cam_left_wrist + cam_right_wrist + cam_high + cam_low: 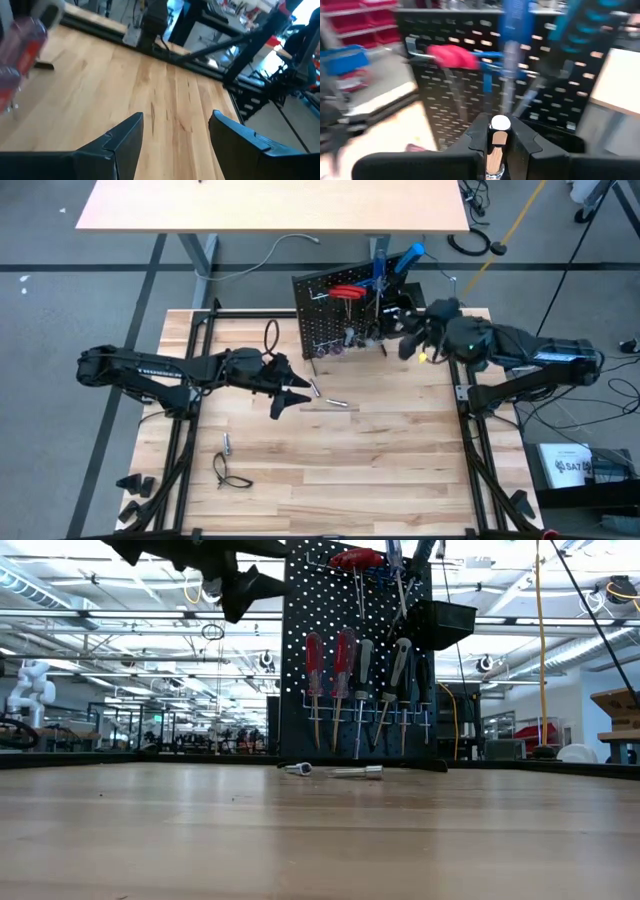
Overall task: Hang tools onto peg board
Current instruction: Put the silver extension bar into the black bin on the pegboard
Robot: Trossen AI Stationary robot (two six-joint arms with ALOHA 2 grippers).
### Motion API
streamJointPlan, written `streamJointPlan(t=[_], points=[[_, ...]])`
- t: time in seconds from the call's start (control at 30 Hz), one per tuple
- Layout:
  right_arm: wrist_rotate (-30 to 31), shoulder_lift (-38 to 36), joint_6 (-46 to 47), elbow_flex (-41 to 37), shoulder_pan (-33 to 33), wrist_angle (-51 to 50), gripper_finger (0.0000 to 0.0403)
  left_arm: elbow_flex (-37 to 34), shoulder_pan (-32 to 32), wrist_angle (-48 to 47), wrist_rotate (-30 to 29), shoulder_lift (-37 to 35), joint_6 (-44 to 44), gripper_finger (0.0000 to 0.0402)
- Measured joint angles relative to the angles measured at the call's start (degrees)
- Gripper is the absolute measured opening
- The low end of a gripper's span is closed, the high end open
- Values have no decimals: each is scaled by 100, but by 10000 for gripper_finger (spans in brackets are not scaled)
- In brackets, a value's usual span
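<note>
The black peg board (350, 310) stands upright at the table's far middle. Red and grey screwdrivers (343, 665) hang in a row on its front, and red (452, 55) and blue (512, 30) handles hang higher up. Two silver bits (313, 388) (340, 402) lie on the table in front of it. My left gripper (292, 395) hovers open beside them with nothing between its fingers (125, 145). My right gripper (405, 343) is raised at the board's right end, shut on a small tool. My right gripper pinches a small tool between its two fingers. The tool's pale round end (500, 122) shows at the fingertips, and silver metal shows in the gap between them. The fingers come roughly level from the table's right, and the tool is clear of the table.
A small black bin (445, 625) hangs at the board's right side. A small metal piece (226, 443) and a black loop (232, 475) lie near the left front. Another tabletop (270, 205) stands beyond the far edge. Bare wood (380, 460) spreads across the near half.
</note>
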Motion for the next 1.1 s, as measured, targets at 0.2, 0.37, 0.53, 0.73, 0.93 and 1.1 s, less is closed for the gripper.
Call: streamJointPlan(t=[0.2, 0.37, 0.53, 0.73, 0.93, 1.1], points=[[-269, 37, 49, 0, -768, -380, 28, 0, 2, 261, -124, -2, 0, 226], [-800, 203, 63, 0, -1280, -457, 28, 0, 0, 275, -134, -2, -162, 226], [-1260, 411, 2, 0, -1628, -547, 28, 0, 0, 273, -133, -2, -298, 226], [-1375, 596, 354, 0, -1798, -714, 85, 0, -34, 264, -73, -2, -483, 226], [-1372, 626, 417, 0, -1906, -722, 196, 0, -105, 262, -64, -2, -595, 226], [-1348, 525, 390, 0, -1924, -728, 241, 0, -132, 262, -60, -2, -597, 226]])
